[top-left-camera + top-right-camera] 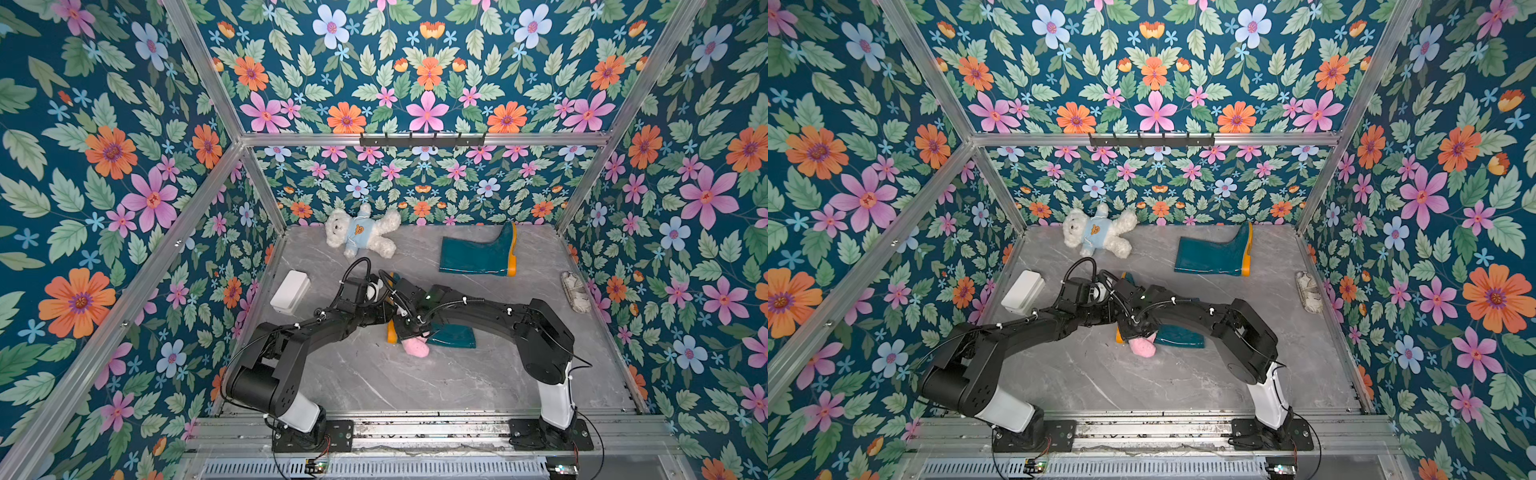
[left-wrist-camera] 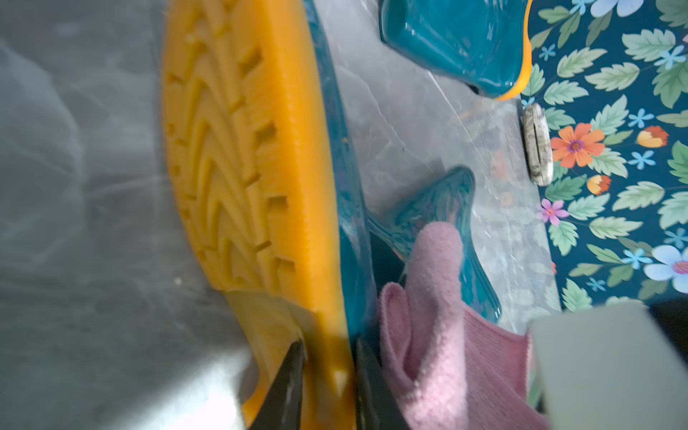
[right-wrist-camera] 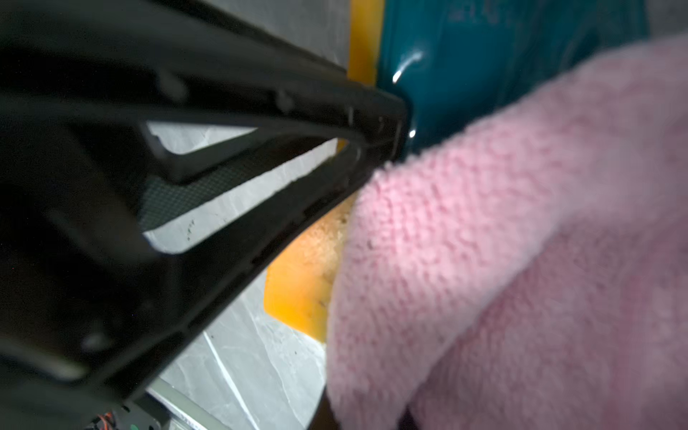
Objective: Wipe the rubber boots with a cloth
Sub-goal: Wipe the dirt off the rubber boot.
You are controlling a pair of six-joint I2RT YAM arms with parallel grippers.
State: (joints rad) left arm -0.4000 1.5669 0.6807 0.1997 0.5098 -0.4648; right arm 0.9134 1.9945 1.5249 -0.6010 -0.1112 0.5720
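Where your two arms cross: the near boot [image 1: 453, 337] lies on its side on the table [image 1: 415, 386], forward of the teddy bear [image 1: 359, 232] and toward your arm bases, with its orange sole turned to your left.
Left claw [image 2: 329, 357]: clamped across that boot's sole edge, with one finger on the tread side and one on the teal upper.
Right claw [image 1: 412, 331]: pressed together on the pink cloth [image 1: 416, 348], which bunches out below it.
Cloth contact: your right wrist view shows the cloth touching the glossy teal side just beside the heel.
Far boot [image 1: 478, 253]: on its side to the right of the bear, near the back wall and well apart from both claws.
White box [image 1: 291, 291]: forward and left of the bear, by the side wall.
Grey shoe [image 1: 575, 291]: far to the right of the bear, against the wall.
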